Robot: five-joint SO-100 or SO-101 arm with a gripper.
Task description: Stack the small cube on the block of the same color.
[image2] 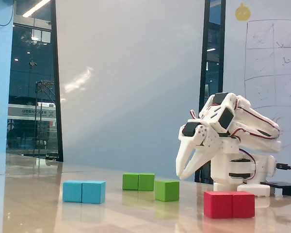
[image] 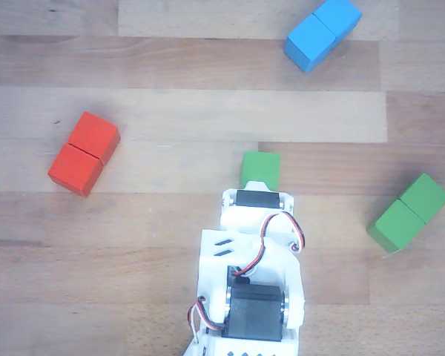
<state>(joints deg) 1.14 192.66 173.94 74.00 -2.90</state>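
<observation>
The robot arm is made of white plastic parts with black boxy motors set inside them. Thin red, black and white wires loop along it. Its gripper has two long white pointed fingers. A black cable runs out from its round base.

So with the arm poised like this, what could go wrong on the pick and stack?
The gripper hangs above the table beside the small cube, fingers closed; a shallow or off-centre descent could nudge the cube instead of straddling it. The overhead-style view hides the fingertips behind the arm, so alignment is hard to check. The green block is narrow, so an angled placement may slide off.
</observation>
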